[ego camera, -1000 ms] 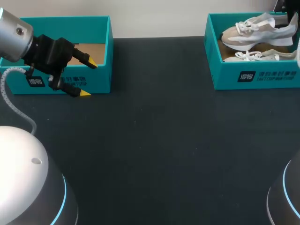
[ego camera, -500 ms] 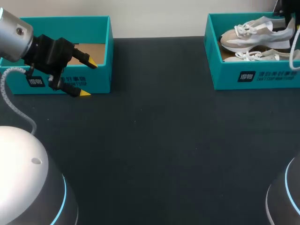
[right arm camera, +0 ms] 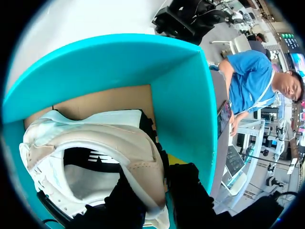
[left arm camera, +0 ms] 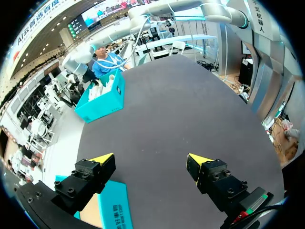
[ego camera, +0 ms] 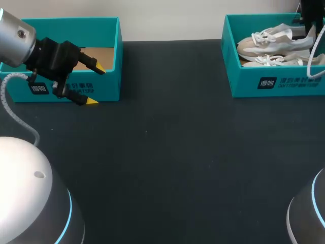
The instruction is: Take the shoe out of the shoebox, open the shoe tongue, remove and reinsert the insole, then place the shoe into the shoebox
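One shoe (ego camera: 269,44) is gripped at its heel by my right jaws, in the box (ego camera: 244,84) at two o'clock; my left jaws hang open at ten o'clock.

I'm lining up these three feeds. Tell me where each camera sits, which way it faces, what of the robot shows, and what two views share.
Head view: fixed above and behind, looking down on the table; left gripper at the left shoebox, right arm at the right shoebox.
Left wrist view: on the left wrist, looking across the table toward the right shoebox; own open fingers show.
Right wrist view: on the right wrist, looking into the right shoebox; right gripper clamps the shoe heel.
Shared: head and left wrist views both show the right shoebox.
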Available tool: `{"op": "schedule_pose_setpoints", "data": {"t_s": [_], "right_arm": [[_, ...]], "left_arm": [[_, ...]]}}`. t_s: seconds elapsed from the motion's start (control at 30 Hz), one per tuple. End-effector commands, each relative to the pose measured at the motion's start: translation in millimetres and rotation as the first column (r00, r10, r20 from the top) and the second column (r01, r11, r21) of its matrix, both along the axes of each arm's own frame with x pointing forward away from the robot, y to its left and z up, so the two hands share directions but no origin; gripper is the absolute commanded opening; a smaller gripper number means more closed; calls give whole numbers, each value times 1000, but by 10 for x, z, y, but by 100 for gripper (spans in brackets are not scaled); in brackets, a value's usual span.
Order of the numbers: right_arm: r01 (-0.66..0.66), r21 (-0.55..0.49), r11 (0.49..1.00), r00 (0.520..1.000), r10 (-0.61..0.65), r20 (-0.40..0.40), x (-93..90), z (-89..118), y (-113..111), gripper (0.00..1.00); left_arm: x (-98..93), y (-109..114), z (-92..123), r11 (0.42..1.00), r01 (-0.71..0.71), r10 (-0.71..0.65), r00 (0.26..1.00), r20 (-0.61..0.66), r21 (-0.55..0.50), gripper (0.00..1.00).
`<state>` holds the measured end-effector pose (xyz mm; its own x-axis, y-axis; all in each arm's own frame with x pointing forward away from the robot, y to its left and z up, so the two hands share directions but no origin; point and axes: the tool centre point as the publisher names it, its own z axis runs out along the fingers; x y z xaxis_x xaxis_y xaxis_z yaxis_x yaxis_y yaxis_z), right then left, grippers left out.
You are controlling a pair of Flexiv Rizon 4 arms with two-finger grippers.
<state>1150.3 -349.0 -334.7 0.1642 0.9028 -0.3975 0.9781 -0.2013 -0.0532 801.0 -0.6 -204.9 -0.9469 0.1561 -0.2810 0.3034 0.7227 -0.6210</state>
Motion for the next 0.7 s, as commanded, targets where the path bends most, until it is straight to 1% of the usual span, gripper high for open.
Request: {"op": "schedule_pose_setpoints", "data": {"t_s": [0.03,0.17,0.4,0.43,0.5,0.53,0.7], "right_arm": [[-1,1,1000,1000,1,-10,80,-97,-38,0],[-7,0,1000,1000,7,-7,101,-200,-91,0],[-12,-11,1000,1000,11,-6,125,-269,-154,0],[-12,-12,1000,1000,12,-6,127,-268,-157,4],[-13,-11,1000,1000,13,-3,133,-263,-160,27],[-14,-12,1000,1000,14,-3,136,-263,-161,35],[-14,-10,1000,1000,14,1,150,-267,-163,37]], "left_arm": [[-7,4,0,1000,0,0,1000,0,2,100],[-7,4,0,1000,0,0,1000,0,2,100],[-7,4,0,1000,0,0,1000,0,2,100],[-7,4,0,1000,0,0,1000,0,2,100],[-7,4,0,1000,0,0,1000,0,2,100],[-7,4,0,1000,0,0,1000,0,2,100],[-7,4,0,1000,0,0,1000,0,2,100]]}}
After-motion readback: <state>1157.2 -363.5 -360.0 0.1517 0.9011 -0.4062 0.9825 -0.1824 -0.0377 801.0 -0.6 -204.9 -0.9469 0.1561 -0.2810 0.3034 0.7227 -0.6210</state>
